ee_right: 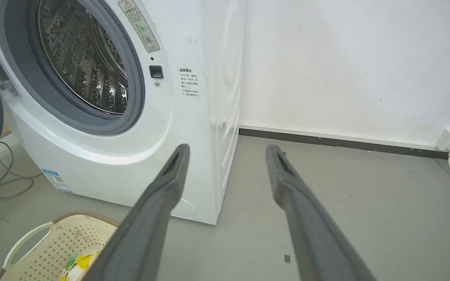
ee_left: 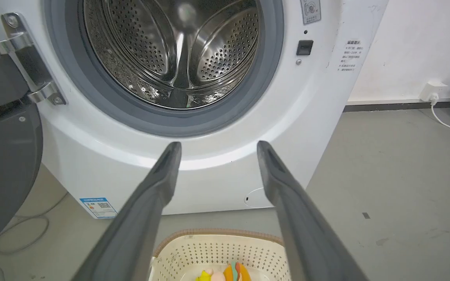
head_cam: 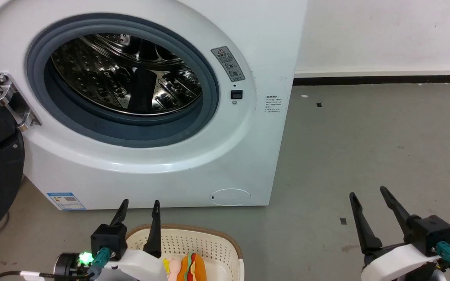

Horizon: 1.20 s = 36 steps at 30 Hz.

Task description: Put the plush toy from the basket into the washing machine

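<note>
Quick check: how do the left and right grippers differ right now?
The left gripper hovers over the basket, near the plush toy; the right gripper is over bare floor. The left gripper faces the washing machine front; the right gripper points past its corner toward the wall. Both are open and empty.

On the dull grey floor (head_cam: 365, 148): large white front-loading washing machine (head_cam: 150, 175); just before it, cream-white perforated plastic basket (head_cam: 201, 242) with brown rim; thin white cable (ee_left: 449, 127) near the wall.
</note>
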### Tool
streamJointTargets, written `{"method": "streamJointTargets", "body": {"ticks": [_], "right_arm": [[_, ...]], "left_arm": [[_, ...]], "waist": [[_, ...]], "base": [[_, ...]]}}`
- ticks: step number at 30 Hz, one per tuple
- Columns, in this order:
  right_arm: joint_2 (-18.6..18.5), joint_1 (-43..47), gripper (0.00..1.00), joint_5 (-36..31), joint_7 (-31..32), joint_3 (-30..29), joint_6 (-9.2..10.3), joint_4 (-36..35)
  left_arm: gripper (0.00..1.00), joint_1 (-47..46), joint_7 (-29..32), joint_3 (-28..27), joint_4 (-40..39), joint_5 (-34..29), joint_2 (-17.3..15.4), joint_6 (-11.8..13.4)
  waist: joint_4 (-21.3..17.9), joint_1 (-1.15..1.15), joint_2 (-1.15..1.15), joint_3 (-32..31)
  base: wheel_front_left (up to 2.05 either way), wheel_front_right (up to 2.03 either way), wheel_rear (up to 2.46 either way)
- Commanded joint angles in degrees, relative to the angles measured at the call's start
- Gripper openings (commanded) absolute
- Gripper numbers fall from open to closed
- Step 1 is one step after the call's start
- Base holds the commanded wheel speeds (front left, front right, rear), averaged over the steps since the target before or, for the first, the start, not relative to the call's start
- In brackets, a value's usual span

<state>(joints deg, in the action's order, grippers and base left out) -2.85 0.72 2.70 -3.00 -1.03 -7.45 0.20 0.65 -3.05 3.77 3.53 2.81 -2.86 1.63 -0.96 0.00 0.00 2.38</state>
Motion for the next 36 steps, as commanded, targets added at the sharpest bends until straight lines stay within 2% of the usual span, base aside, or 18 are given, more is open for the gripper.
{"method": "streamJointTargets", "body": {"ticks": [1, 17, 36], "right_arm": [[-0.01, -0.75, 1.00, 0.53, -0.70, -0.35, -0.01, -0.28], [-0.01, -2.48, 1.00, 1.29, -2.61, -1.07, -0.01, -1.93], [-0.01, -5.63, 1.00, 2.84, -4.87, -1.61, -0.02, -2.89]], "left_arm": [[1.00, -1.24, -0.60, 0.58, 0.83, 0.48, -0.01, 0.30], [1.00, -4.68, -2.51, 2.82, 7.51, 1.78, -0.01, 1.07], [1.00, -11.48, -4.79, 4.63, 21.19, 2.46, -0.54, 0.91]], "waist": [[-0.14, 0.00, 0.00, 0.37], [-1.35, 0.00, 0.00, 4.90], [-4.08, 0.00, 0.00, 12.63]], "base": [[0.00, 0.00, 0.00], [0.00, 0.00, 0.00], [0.00, 0.00, 0.00]]}}
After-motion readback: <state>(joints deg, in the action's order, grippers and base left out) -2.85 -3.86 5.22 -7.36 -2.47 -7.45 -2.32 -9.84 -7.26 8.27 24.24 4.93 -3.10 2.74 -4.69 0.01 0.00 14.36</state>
